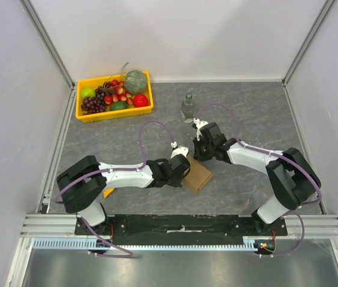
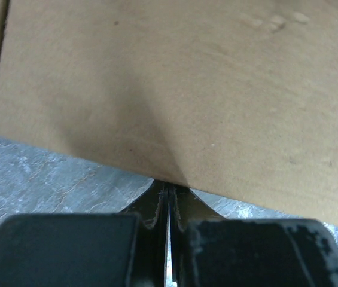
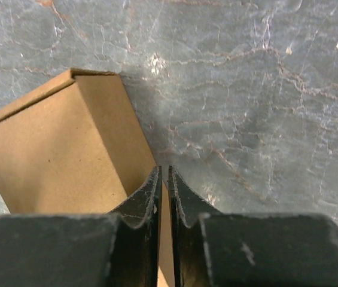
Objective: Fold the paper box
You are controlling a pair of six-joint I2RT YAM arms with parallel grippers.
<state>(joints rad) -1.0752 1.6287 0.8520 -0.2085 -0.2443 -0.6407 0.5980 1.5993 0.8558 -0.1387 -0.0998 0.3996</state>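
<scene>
Top external view: the paper box (image 1: 197, 174) lies on the bench (image 1: 258, 113) between my two arms. My left claw (image 2: 169, 186) is clenched on nothing, its tips against the box's edge. My right claw (image 3: 163, 174) is shut on nothing beside it.

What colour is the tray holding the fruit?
Bright yellow; the tray shows best in the top external view.

No text, label, brand, number or sign can be read in any of the views. The faces of the flat brown cardboard paper box (image 1: 197, 174) show only bare board, and any label on the small clear plastic bottle (image 1: 187, 108) standing on the grey stone-patterned tabletop (image 1: 258, 113) is too small to read.
</scene>
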